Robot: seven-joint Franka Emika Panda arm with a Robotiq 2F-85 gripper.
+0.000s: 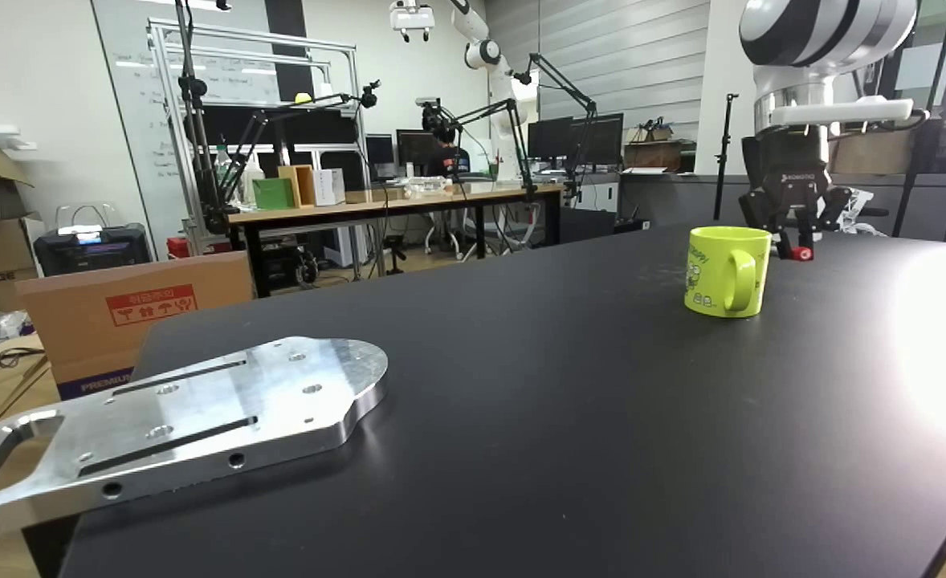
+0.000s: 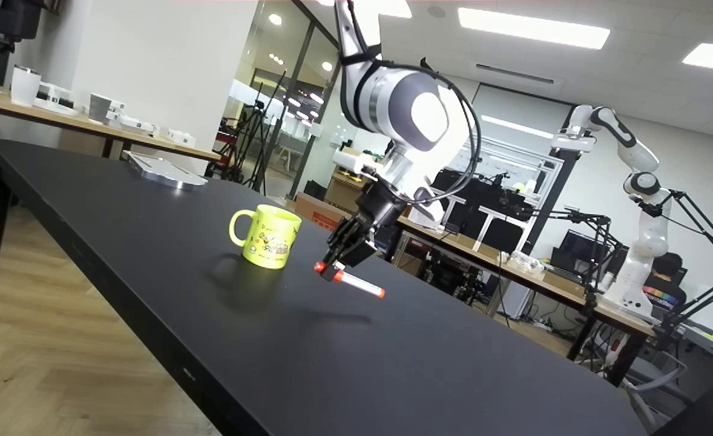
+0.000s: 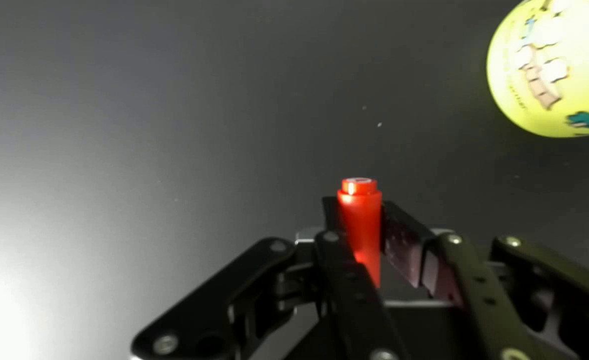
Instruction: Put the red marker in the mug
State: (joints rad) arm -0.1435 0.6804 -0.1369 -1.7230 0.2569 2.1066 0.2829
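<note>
Wrist view: slim, red-capped, plastic-looking white marker was clamped by its cap in the black two-finger gripper. Exterior view: marker hung tilted above the black table, outside the glossy yellow-green cylindrical mug. Judged light, stiff, slick; cap-end hold seemed sound.

The mug stands on the table; the marker, in the gripper, hangs near the mug.

The claw has the red marker pinched near that upright yellow-green mug, and some shiny metal plate partly overhangs the table.
</note>
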